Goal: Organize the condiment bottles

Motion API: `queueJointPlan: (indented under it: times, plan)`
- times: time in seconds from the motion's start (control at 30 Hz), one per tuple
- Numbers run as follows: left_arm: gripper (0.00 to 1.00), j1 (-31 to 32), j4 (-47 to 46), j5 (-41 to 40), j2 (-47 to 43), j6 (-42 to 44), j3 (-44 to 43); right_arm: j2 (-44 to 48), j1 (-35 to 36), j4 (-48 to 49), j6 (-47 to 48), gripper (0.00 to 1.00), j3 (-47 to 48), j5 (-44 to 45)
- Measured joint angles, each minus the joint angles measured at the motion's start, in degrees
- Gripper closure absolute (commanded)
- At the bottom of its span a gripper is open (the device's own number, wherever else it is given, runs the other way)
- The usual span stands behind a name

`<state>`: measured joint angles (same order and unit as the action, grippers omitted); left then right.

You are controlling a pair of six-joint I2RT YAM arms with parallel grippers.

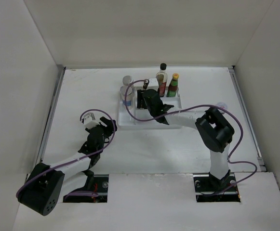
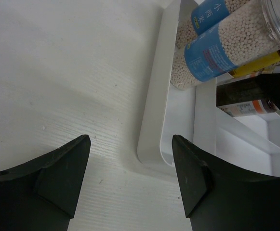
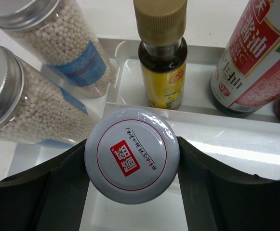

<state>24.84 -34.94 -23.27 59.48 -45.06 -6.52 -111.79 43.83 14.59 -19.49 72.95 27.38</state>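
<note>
Over the white tray [image 3: 236, 129], front compartment, the right gripper [image 1: 152, 102] clenches a white-lidded jar [image 3: 132, 154]. A yellow bottle [image 3: 161, 72] stands at 12 o'clock and blue-labelled jars [image 3: 77, 62] at 10. Best lower it straight, clear of the divider [image 3: 130, 98], before releasing. The left gripper [image 2: 130, 159] hangs released near the tray's corner.

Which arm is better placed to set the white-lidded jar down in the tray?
Right. The right gripper is shut on the white-lidded jar, directly over the white tray. The left gripper is open and empty, above the table outside the tray's corner.
</note>
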Motion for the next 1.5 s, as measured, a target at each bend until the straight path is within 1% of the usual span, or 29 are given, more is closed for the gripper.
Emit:
queueJointPlan:
  times: [0.03,0.07,0.27,0.37,0.47,0.57,0.63,0.73,0.8,0.9,1.0,1.1,1.2,1.33,1.5]
  plan:
    - [0.33,0.0,0.0,0.0,0.0,0.0,0.0,0.0,-0.02,0.04,-0.07,0.22,-0.37,-0.02]
    - [0.33,-0.02,0.0,0.0,0.0,0.0,0.0,0.0,-0.02,0.09,-0.24,0.2,-0.66,0.0]
    - [0.33,-0.04,-0.02,0.0,0.0,-0.02,0.0,2.1,-0.04,1.42,-0.24,0.09,-0.96,0.02]
    - [0.33,-0.07,0.02,0.02,-0.13,-0.04,0.0,7.91,-0.5,1.99,0.02,0.07,-3.5,-0.04]
    - [0.33,-0.07,0.0,0.0,-1.01,-0.11,0.02,17.27,-2.34,2.93,0.44,0.04,-8.26,0.7]
    - [0.33,-0.07,-0.02,0.0,-1.25,-0.2,0.02,29.03,-7.89,4.0,0.57,0.0,-15.1,4.55]
    - [0.32,-0.04,0.0,0.02,-1.27,-0.28,0.02,36.13,-14.01,4.17,0.52,0.0,-19.89,9.29]
    - [0.32,0.11,-0.02,-0.02,-1.25,-0.42,0.02,43.08,-23.76,3.32,0.22,0.0,-26.77,17.84]
    - [0.32,0.44,-0.02,-0.13,-1.22,-0.46,0.02,45.44,-29.49,1.6,0.11,0.0,-30.67,21.99]
    - [0.31,1.2,-0.02,-0.26,-1.18,-0.52,0.02,45.99,-35.41,-0.98,-0.04,0.0,-34.29,24.65]
    - [0.31,1.46,-0.07,-0.44,-0.61,-0.57,0.02,43.47,-38.77,-3.37,-0.63,0.0,-35.28,24.02]
    - [0.31,1.4,-0.04,-0.44,-0.42,-0.59,0.02,38.88,-40.83,-4.81,-1.62,0.0,-35.15,19.96]
    - [0.31,1.09,-0.04,-0.44,-0.44,-0.59,0.02,34.64,-42.49,-6.4,-2.69,0.0,-34.47,14.05]
    - [0.31,1.05,-0.11,-0.24,0.13,-0.61,0.02,31.32,-44.35,-5.57,-4.07,0.0,-31.85,9.22]
    - [0.31,1.05,-0.17,-0.02,0.39,-0.61,0.02,26.4,-45.64,-4.13,-4.57,0.07,-30.38,5.38]
